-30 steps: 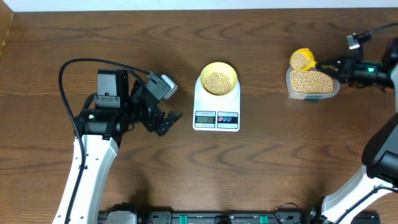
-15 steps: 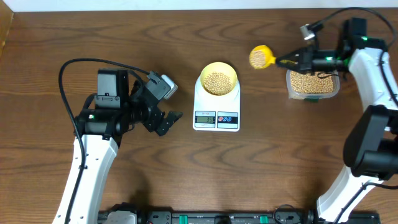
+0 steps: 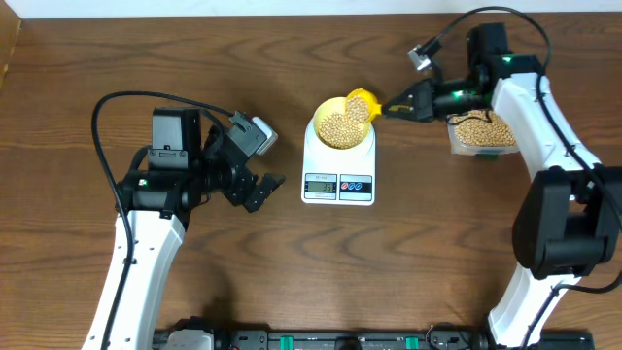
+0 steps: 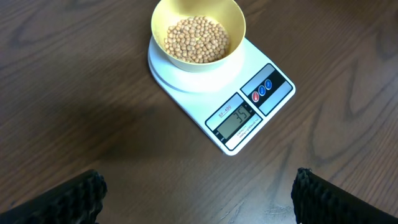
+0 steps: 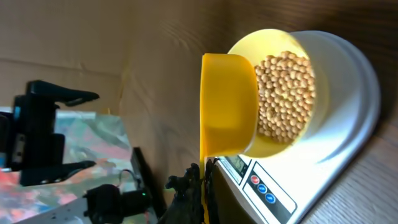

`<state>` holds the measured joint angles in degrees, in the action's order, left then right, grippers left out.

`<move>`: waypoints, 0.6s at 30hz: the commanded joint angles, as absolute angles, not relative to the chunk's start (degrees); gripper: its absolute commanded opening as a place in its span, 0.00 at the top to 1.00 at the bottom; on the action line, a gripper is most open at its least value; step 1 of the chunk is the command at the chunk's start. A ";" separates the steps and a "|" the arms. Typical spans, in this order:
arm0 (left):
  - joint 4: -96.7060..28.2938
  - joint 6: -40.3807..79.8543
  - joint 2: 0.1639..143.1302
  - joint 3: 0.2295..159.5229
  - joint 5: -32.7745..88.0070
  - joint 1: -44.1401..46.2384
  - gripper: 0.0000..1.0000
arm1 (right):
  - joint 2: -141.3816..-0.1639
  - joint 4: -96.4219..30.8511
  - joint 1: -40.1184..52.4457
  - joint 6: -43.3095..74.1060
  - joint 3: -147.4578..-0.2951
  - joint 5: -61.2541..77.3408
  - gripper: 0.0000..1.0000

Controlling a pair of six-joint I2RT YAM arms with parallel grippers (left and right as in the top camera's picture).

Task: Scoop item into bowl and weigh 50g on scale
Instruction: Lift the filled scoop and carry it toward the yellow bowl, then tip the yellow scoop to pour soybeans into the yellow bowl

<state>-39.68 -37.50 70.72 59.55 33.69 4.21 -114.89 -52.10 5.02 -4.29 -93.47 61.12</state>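
Note:
The pale yellow bowl stands on the white scale at mid-table, partly filled with tan beans. My right gripper is shut on the handle of a yellow scoop, which is held with beans in it over the bowl's right rim. The right wrist view shows the scoop from behind, mouth away from the bowl's beans, with the gripper pinching its handle. My left gripper hangs open and empty left of the scale. In its view the scale shows 35 below the bowl.
A clear plastic container of more beans sits at the right, under my right forearm. The left arm's base and black cable occupy the left side. Bare wood lies in front of the scale.
My right arm has swung the scoop left from above the clear container to the bowl's rim. The left arm has not moved.

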 commanded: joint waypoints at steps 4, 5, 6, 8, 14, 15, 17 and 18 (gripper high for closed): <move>-39.77 -37.41 70.85 58.96 33.36 3.92 0.03 | -114.50 -52.42 9.87 -3.66 -96.31 52.18 0.99; -39.77 -37.41 70.85 58.96 33.36 3.92 0.02 | -114.50 -52.90 10.44 -3.70 -97.17 50.26 0.99; -39.75 -37.41 70.85 58.96 33.36 3.92 0.02 | -114.50 -53.32 10.94 -4.05 -97.93 48.86 0.99; -39.77 -37.43 70.85 58.96 33.36 3.92 0.03 | -114.50 -54.59 12.05 -6.00 -99.74 46.46 0.99; -39.75 -37.43 70.85 58.96 33.36 3.92 0.02 | -114.50 -58.81 15.99 -9.47 -106.06 31.53 0.99; -39.75 -37.43 70.85 58.96 33.36 3.92 0.02 | -114.50 -59.35 16.58 -10.24 -106.80 29.78 0.99; -39.75 -37.43 70.85 58.96 33.34 3.92 0.02 | -114.50 -60.10 17.69 -11.68 -107.92 27.18 0.99; -39.77 -37.43 70.85 58.96 33.36 3.92 0.02 | -114.48 -60.29 18.28 -12.45 -108.40 25.80 0.99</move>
<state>-39.68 -37.50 70.72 59.55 33.69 4.21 -114.89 -59.66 16.36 -8.32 -105.69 33.91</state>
